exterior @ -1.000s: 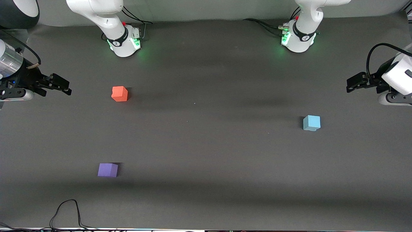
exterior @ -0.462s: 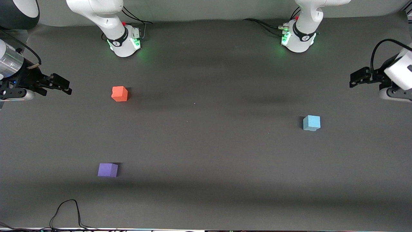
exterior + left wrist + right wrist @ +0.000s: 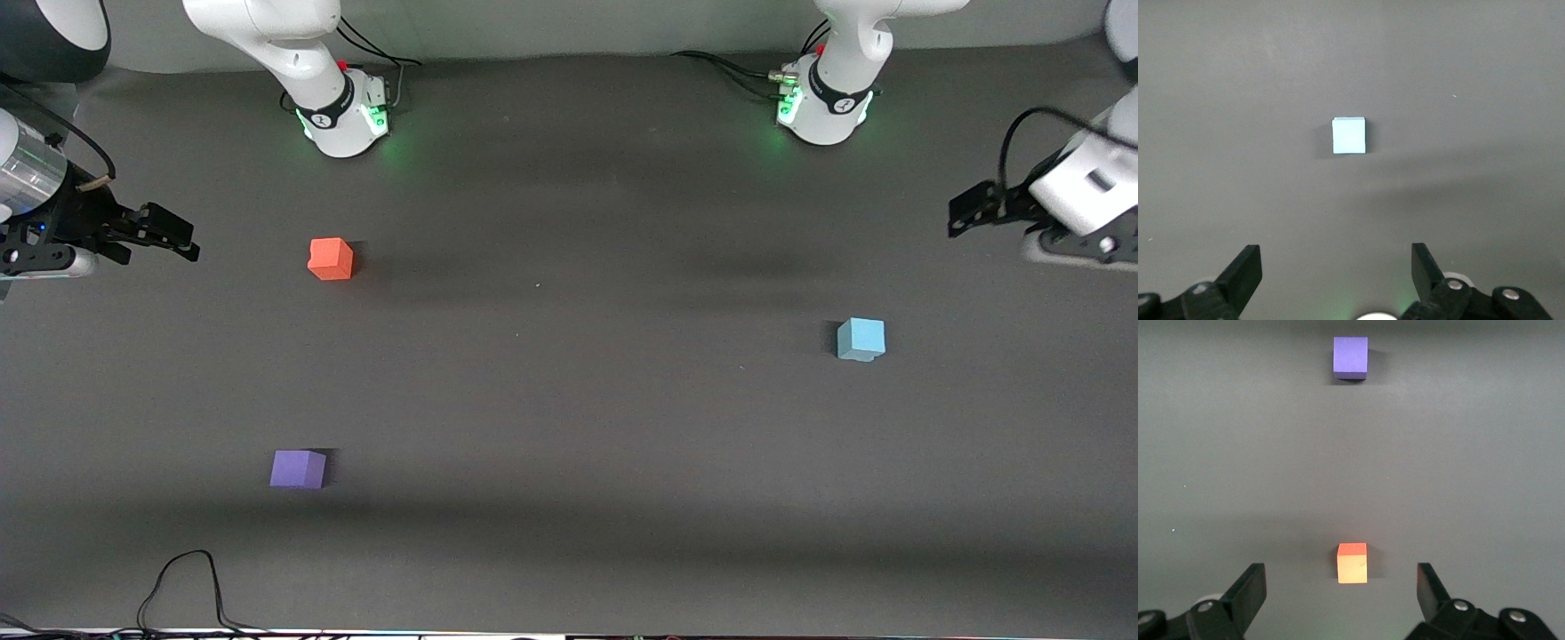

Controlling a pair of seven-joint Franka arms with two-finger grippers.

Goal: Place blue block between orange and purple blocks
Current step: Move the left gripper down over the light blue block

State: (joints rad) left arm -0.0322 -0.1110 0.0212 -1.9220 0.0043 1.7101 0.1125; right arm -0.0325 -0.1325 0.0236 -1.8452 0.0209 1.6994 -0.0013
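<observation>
The light blue block (image 3: 861,339) (image 3: 1349,135) sits alone on the dark mat toward the left arm's end of the table. Toward the right arm's end stands the orange block (image 3: 331,259) (image 3: 1352,563), and the purple block (image 3: 298,469) (image 3: 1350,357) lies nearer to the front camera than it, with bare mat between them. My left gripper (image 3: 967,210) (image 3: 1336,257) hovers open over the mat at its end of the table, apart from the blue block. My right gripper (image 3: 185,242) (image 3: 1341,577) waits open and empty above the mat beside the orange block.
The right arm's base (image 3: 342,116) and the left arm's base (image 3: 822,107) stand along the back edge, with cables beside them. A black cable (image 3: 182,578) loops onto the mat at the front edge, near the purple block.
My left gripper has shifted a little toward the bases' edge of the table and turned slightly. The right arm and all three blocks have not moved.
</observation>
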